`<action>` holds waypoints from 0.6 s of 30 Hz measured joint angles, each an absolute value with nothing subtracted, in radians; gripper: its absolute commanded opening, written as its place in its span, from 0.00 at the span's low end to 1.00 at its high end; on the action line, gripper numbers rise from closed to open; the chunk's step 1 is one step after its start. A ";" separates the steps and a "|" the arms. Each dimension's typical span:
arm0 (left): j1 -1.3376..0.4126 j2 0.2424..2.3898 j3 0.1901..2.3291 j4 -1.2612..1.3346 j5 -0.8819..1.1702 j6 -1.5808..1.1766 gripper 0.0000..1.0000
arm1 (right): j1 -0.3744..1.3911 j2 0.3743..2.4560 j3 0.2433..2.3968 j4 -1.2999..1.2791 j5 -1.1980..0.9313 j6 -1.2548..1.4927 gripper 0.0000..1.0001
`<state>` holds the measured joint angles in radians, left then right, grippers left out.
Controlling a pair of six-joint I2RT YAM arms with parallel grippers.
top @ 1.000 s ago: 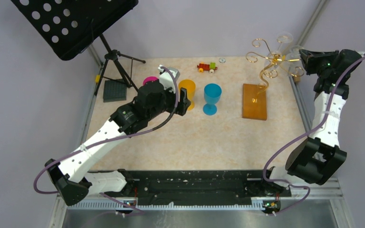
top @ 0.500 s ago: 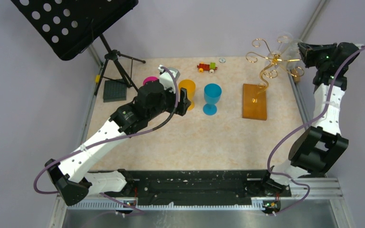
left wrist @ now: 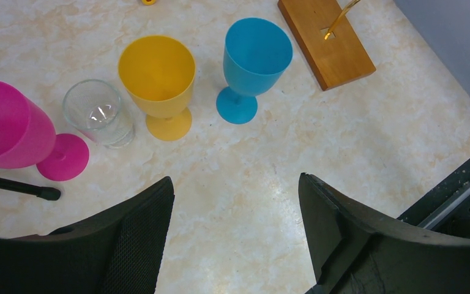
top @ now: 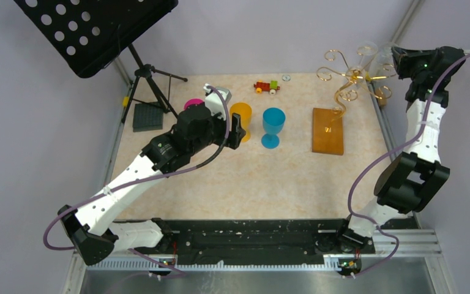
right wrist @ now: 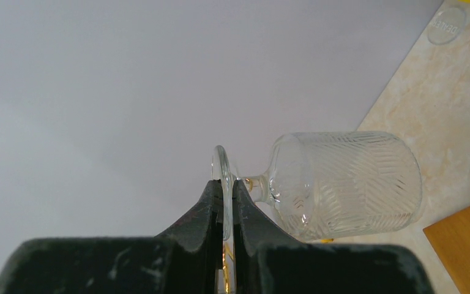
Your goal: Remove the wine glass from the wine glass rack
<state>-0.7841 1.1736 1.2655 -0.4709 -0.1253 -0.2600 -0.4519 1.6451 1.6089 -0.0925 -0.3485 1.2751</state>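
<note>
The wine glass (right wrist: 343, 184) is held upside down by the right gripper (right wrist: 224, 190); the two fingers (right wrist: 205, 211) are pressed together on the thin round foot of the glass, and the stem and ribbed bowl are pointed down. From above, the glass is seen high over the far right corner of the table (top: 251, 177), just beside the curled upper arms of the rack (top: 346, 76); whether the wire is touched cannot be told. The rack's gold wire is fixed in a wooden base (top: 328, 131), which is laid flat on the table to the right of a blue goblet (left wrist: 257, 52).

The left gripper (left wrist: 235, 236) is spread wide and nothing is held between its jaws; it is hung above the table top, near a row of cups. A yellow goblet (left wrist: 156, 73) is stood just beside the blue one; a small clear tumbler (left wrist: 95, 113) is set just beside the yellow goblet's foot; a pink goblet (left wrist: 3, 122) is seen at the left edge of that view. A toy train (top: 267, 87) is placed near the far edge of the table, with a small clear disc (top: 286, 78) next to it; a black music stand (top: 92, 30) on a tripod is stood at the far left corner.
</note>
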 measured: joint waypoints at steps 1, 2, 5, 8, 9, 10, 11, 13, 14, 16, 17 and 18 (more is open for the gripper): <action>-0.784 1.174 1.266 -0.471 -0.125 -0.260 0.78 | -0.452 1.647 1.615 -0.097 -0.340 1.274 0.00; -0.784 1.174 1.266 -0.471 -0.125 -0.260 0.78 | -0.452 1.649 1.621 -0.098 -0.331 1.269 0.00; -0.784 1.174 1.266 -0.471 -0.125 -0.260 0.78 | -0.452 1.652 1.658 -0.123 -0.296 1.235 0.00; -0.783 1.174 1.266 -0.471 -0.125 -0.260 0.78 | -0.452 1.652 1.704 -0.145 -0.249 1.172 0.00; -0.783 1.174 1.266 -0.471 -0.125 -0.260 0.78 | -0.452 1.652 1.716 -0.146 -0.234 1.151 0.00; -0.783 1.174 1.266 -0.471 -0.125 -0.260 0.79 | -0.452 1.652 1.726 -0.147 -0.221 1.130 0.00; -0.783 1.174 1.266 -0.471 -0.125 -0.260 0.79 | -0.452 1.649 1.733 -0.148 -0.210 1.112 0.00; -0.783 1.174 1.266 -0.471 -0.124 -0.260 0.79 | -0.452 1.637 1.736 -0.153 -0.194 1.076 0.00; -0.783 1.174 1.266 -0.471 -0.124 -0.260 0.79 | -0.452 1.630 1.736 -0.158 -0.190 1.062 0.00; -0.783 1.174 1.266 -0.471 -0.124 -0.260 0.79 | -0.452 1.609 1.736 -0.172 -0.186 1.037 0.00; -0.783 1.174 1.266 -0.471 -0.124 -0.260 0.80 | -0.452 1.596 1.736 -0.179 -0.187 1.026 0.00; -0.783 1.174 1.266 -0.471 -0.123 -0.261 0.81 | -0.452 1.581 1.736 -0.187 -0.189 1.016 0.00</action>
